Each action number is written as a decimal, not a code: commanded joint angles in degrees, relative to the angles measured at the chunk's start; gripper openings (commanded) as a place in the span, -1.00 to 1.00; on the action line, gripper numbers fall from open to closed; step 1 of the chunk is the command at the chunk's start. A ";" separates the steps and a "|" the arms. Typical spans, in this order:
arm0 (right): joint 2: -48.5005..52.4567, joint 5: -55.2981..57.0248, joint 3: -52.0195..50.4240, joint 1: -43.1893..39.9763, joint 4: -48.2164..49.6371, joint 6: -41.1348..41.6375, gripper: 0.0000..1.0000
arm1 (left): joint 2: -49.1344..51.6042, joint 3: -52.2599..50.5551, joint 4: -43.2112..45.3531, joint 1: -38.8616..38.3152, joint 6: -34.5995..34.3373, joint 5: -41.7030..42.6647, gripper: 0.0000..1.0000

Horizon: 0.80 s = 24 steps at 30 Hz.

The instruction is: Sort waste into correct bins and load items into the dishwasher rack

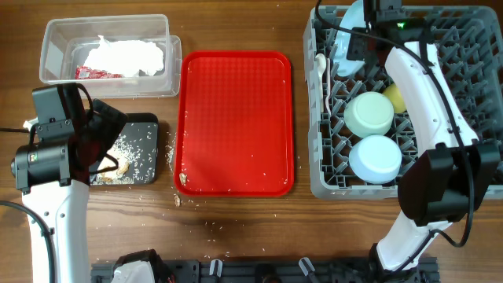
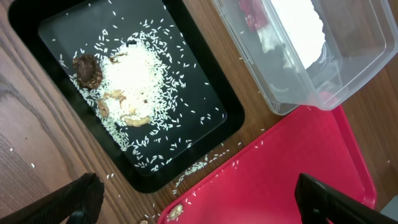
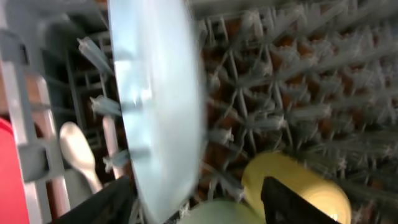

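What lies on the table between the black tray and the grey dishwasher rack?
In the overhead view, the flat red tray lies between the black tray and the rack, crumbs scattered beside it.

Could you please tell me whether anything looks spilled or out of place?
Yes: rice grains lie scattered on the table beside the black tray, and a food scrap sits in a corner of the red tray, outside either bin.
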 commanded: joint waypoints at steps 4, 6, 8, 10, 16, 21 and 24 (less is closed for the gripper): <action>-10.73 -4.98 0.66 -0.24 -7.13 9.22 0.45 | -0.20 0.35 -0.04 0.31 0.83 -0.13 1.00; -14.99 -7.10 0.63 -0.24 -10.82 11.85 0.45 | -0.20 0.35 -0.04 0.31 0.85 -0.13 1.00; -19.34 -7.34 0.59 -0.24 -15.65 15.39 0.45 | -0.20 0.35 -0.04 0.31 0.83 -0.13 1.00; -23.12 -7.67 -0.09 -0.24 -18.97 16.35 0.45 | -0.20 0.35 -0.04 0.33 0.83 -0.13 1.00; -37.46 -16.98 -11.28 0.44 -19.85 12.55 0.45 | -0.20 0.35 -0.04 0.31 0.85 -0.13 1.00; -47.67 -21.05 -24.44 0.98 -18.75 13.05 0.61 | -0.20 0.35 -0.04 0.33 0.83 -0.13 1.00; -49.79 -25.00 -27.80 1.01 -23.67 13.11 1.00 | -0.20 0.35 -0.04 0.33 0.83 -0.13 1.00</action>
